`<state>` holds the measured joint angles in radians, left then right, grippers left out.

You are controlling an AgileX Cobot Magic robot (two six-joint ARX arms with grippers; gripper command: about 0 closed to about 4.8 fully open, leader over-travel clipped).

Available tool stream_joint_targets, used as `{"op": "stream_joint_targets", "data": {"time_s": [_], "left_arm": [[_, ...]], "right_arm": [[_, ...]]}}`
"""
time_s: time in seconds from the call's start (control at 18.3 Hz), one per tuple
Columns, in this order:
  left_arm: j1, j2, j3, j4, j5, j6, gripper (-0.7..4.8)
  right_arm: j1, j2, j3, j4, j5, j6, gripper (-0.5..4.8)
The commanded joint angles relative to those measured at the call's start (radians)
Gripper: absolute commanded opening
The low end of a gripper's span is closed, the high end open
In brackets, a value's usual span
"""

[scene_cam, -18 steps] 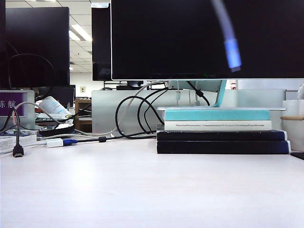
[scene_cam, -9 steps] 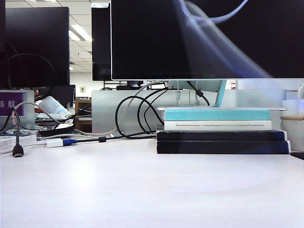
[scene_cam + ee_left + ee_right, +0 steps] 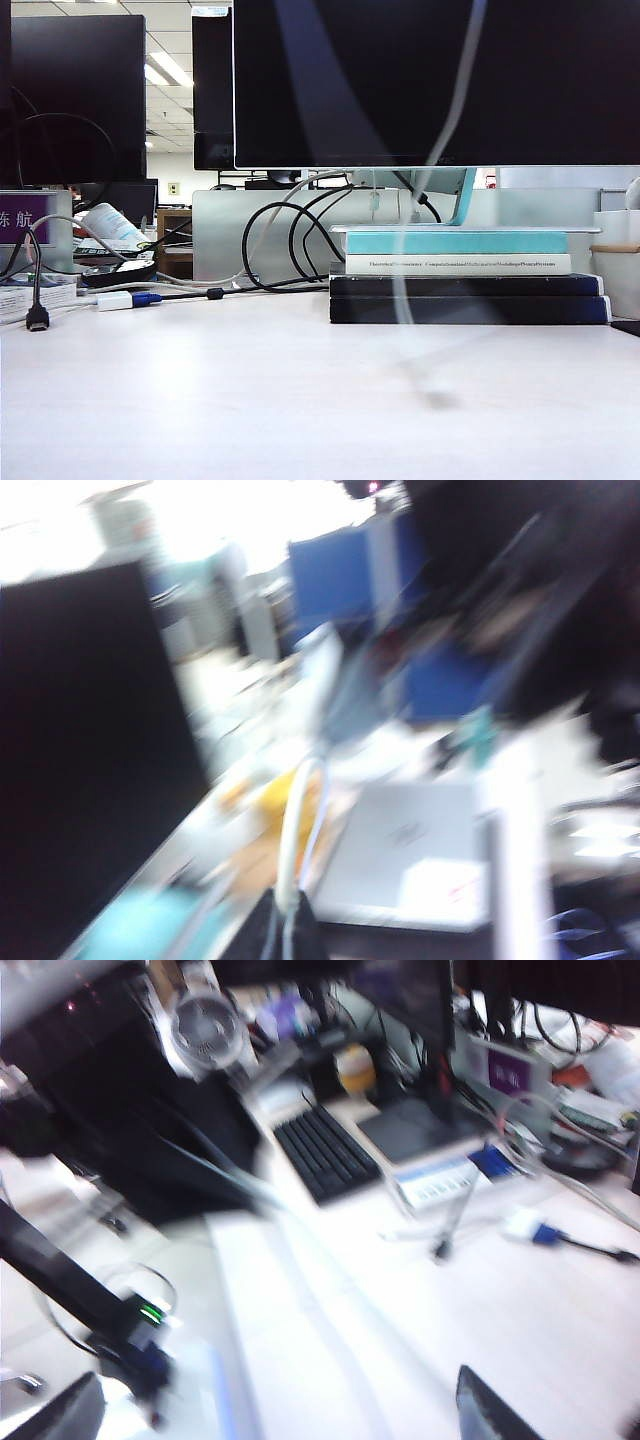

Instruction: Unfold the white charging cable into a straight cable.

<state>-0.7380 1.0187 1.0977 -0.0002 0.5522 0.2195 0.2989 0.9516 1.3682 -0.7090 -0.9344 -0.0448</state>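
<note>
We see 1 white charging cable [image 3: 452, 110], blurred, hanging before 4 stacked books [image 3: 470, 276]. The left gripper [image 3: 287, 930] is clenched on it; the right gripper [image 3: 270, 1410] is spread, empty.

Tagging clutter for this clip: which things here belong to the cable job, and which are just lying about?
Job: white charging cable, dangling; left gripper, raised, shut on it; right gripper, open above the desk.
Lying about: monitor, stack of books, black cables, white adapter, keyboard.
</note>
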Motion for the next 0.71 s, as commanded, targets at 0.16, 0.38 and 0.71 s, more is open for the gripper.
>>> {"op": "stream_joint_targets", "data": {"time_s": [0.16, 0.38, 0.71], "left_arm": [[0.000, -0.003, 0.037, -0.034, 0.201, -0.082, -0.05], [0.000, -0.003, 0.037, 0.063, 0.216, -0.129, -0.05], [0.061, -0.011, 0.048, 0.013, 0.180, -0.103, -0.05]], "right_arm": [[0.000, 0.003, 0.004, 0.011, 0.106, -0.120, 4.79], [0.001, 0.032, 0.003, -0.031, 0.068, -0.120, -0.03], [0.001, 0.063, 0.002, -0.115, 0.137, -0.157, -0.06]]}}
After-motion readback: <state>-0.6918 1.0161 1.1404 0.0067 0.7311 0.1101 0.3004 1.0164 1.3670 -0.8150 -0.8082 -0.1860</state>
